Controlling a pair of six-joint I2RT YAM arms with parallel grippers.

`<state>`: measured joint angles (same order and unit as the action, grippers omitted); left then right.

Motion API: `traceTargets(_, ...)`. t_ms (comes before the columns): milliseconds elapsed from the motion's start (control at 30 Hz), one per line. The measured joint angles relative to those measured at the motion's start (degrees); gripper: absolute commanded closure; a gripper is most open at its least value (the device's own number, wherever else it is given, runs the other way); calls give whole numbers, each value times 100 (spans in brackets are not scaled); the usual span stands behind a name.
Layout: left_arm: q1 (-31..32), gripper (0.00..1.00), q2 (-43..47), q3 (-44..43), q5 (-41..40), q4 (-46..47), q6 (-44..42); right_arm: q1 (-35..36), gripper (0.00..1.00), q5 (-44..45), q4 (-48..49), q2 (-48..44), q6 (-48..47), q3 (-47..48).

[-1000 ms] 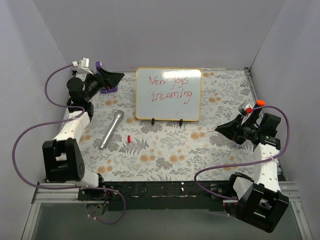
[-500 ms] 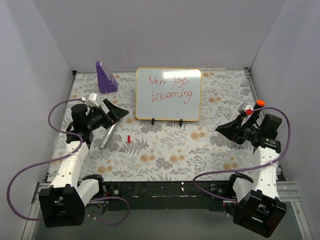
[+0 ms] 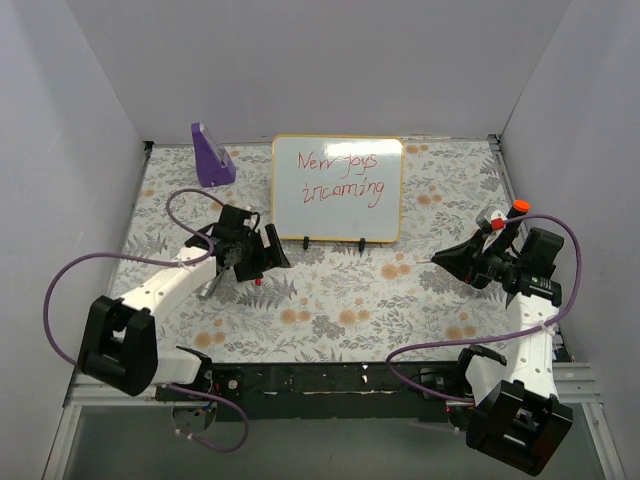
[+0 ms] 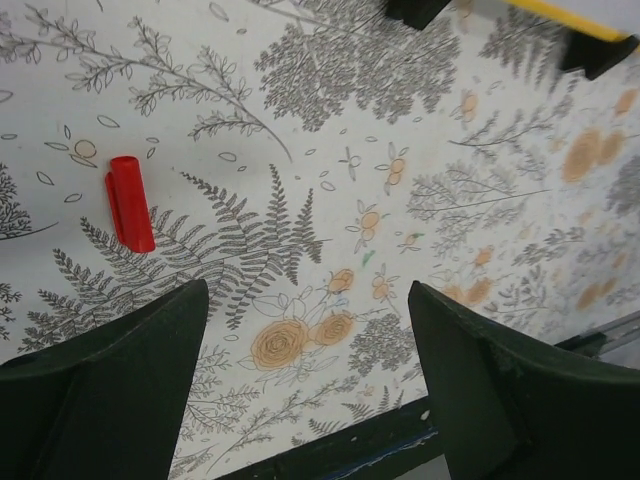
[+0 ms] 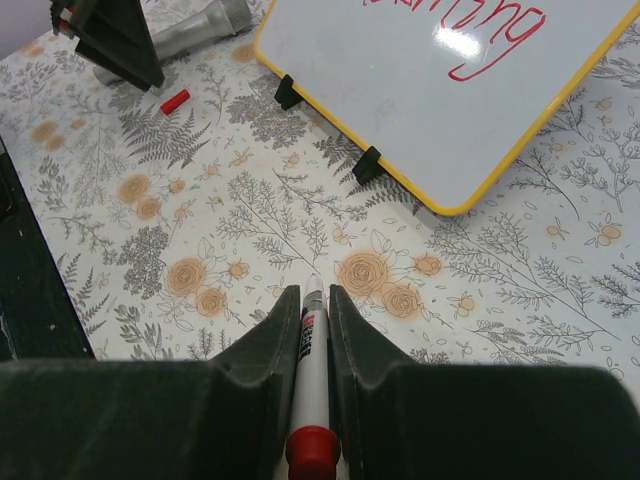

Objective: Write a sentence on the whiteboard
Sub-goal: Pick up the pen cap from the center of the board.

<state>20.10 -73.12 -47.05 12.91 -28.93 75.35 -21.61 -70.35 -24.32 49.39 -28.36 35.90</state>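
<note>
The whiteboard [image 3: 336, 215], white with a yellow frame, stands propped at the back centre. The sentence [image 3: 340, 175] runs across it in two lines of red handwriting. The right wrist view shows the board's lower corner [image 5: 420, 110] and the end of the sentence [image 5: 495, 30]. My right gripper [image 3: 438, 261] hovers right of the board, shut on a white marker [image 5: 313, 340] with a red end. My left gripper [image 3: 272, 260] hangs open over the mat below the board's left corner. A small red cap [image 4: 131, 203] lies just left of its left finger and shows again as the red cap [image 3: 257, 277].
A silver-grey cylinder [image 3: 209, 283] lies on the floral mat, partly under the left arm. A purple wedge-shaped object [image 3: 210, 155] stands at the back left. Two black clips [image 3: 306, 240] prop the board. The mat's dark front edge [image 4: 380, 440] lies well in front of my left gripper.
My left arm has swung from the back left corner forward and rightward to hover beside the red cap, its jaws a little narrower. The right arm and marker have not moved.
</note>
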Motion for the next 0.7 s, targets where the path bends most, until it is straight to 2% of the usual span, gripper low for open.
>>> traceTargets(100,286,32,-485,-127,-380,-284,-70,0,99,20,-4,0,-11,0)
traceTargets(233,326,39,-942,-284,-942,-682,-160,0,99,39,-7,0,-15,0)
traceTargets(500,339,61,-1143,-562,-1665,-1078,-328,0,99,79,-26,0,-24,0)
traceTargets(700,339,65,-1746,-931,-1823,-1224,-487,0,99,107,-52,0,-37,0)
